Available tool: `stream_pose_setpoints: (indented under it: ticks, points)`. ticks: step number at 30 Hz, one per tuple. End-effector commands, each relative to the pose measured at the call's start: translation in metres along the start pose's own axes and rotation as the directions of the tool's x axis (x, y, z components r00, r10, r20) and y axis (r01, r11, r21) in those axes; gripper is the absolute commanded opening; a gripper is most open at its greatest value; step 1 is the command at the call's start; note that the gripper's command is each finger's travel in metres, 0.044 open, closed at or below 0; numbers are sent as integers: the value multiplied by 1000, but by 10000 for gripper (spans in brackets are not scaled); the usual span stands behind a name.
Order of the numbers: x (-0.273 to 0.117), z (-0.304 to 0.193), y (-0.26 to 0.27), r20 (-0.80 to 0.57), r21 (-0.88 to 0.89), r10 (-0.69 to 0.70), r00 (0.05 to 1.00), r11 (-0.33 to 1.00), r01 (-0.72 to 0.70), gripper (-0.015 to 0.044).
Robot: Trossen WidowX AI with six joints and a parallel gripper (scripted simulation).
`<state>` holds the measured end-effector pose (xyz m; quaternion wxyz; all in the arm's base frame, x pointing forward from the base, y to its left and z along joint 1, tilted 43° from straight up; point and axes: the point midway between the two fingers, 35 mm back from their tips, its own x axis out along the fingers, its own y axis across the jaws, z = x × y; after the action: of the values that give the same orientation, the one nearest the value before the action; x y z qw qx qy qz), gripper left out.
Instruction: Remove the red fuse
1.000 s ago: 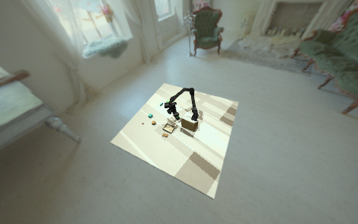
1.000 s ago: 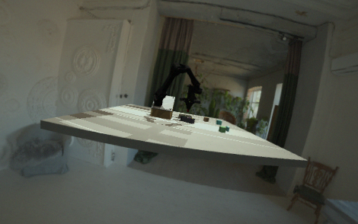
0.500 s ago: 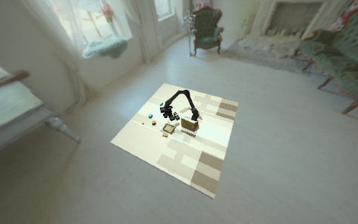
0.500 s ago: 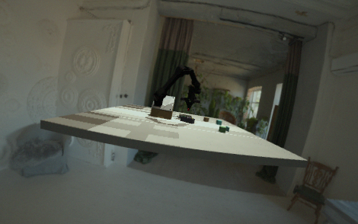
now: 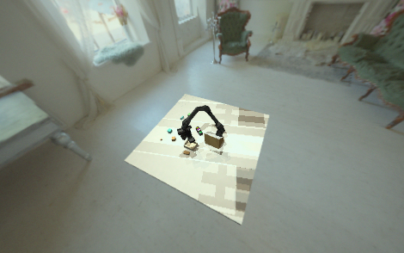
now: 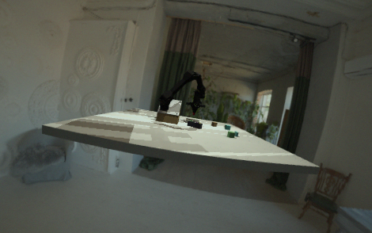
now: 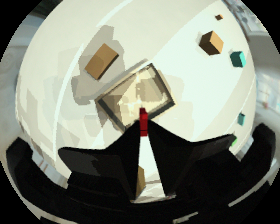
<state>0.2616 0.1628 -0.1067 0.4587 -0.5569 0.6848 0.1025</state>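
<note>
My gripper is shut on the red fuse, which hangs from the fingertips above the table. The open, pale-floored tray is below the fingers; in the wrist view the fuse overlaps its near rim. The exact gap in height is hard to tell. The black fuse block stands apart from the gripper, with small coloured fuses in it in the top view. It does not show in the wrist view.
A large brown box stands near the arm's base. A flat brown block lies beyond the tray. A brown cube, a teal block and other small blocks lie off to one side.
</note>
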Motion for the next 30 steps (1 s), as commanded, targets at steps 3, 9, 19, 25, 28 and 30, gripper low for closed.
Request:
stream_pose_setpoints:
  ticks: [3, 9, 19, 25, 28, 30]
  points:
    - [1, 7, 6, 1, 10, 5, 1000, 1000, -5, 0]
    - [9, 7, 6, 1, 10, 5, 1000, 1000, -5, 0]
    - [25, 7, 6, 1, 10, 4, 1000, 1000, -4, 0]
    - [35, 7, 6, 0, 10, 4, 1000, 1000, -4, 0]
    - [40, 7, 6, 0, 10, 4, 1000, 1000, -4, 0]
    - [41, 7, 6, 0, 10, 4, 1000, 1000, -4, 0]
